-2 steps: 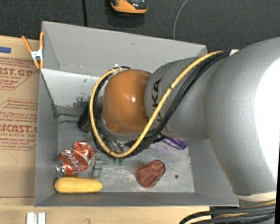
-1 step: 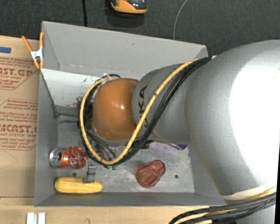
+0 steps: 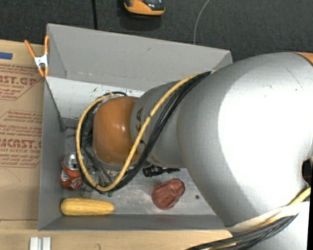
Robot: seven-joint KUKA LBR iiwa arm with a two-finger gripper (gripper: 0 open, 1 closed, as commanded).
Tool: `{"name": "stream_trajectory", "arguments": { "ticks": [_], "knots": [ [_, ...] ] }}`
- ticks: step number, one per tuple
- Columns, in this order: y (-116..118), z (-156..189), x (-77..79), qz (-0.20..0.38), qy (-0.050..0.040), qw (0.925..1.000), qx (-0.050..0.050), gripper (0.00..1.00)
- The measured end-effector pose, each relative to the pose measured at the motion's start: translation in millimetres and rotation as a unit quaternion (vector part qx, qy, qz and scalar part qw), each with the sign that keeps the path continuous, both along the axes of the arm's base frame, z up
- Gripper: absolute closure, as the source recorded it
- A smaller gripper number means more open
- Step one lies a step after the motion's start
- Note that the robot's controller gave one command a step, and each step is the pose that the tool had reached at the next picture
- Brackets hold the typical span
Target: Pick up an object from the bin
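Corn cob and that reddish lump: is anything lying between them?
No. In the camera view, the stretch of bin floor between the corn cob and the reddish lump is bare grey metal.

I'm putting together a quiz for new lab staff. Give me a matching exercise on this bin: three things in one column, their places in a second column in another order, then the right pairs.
Things:
1. yellow corn cob
2. reddish-brown lump
3. small red and silver thing

Places:
A. by the left wall of the bin
B. lying along the wall at the view's lower edge
C. on the floor right of the cob, just below the arm

Pairs: 1-B, 2-C, 3-A
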State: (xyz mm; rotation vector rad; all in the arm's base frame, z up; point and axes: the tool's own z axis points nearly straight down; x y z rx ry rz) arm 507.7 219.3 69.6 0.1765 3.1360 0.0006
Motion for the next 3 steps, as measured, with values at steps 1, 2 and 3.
{"name": "stream_trajectory", "arguments": {
  "ticks": [1, 2, 3],
  "knots": [
    [0.0, 0.0, 0.0, 0.0, 0.0001, 1.0, 0.0, 1.0],
    [-4.6, 51.7, 0.4, 0.003, 0.0036, 1.0, -0.001, 1.0],
    [-4.9, 127.4, 7.1, 0.019, 0.0013, 0.9998, 0.0, 1.0]
  ]
}}
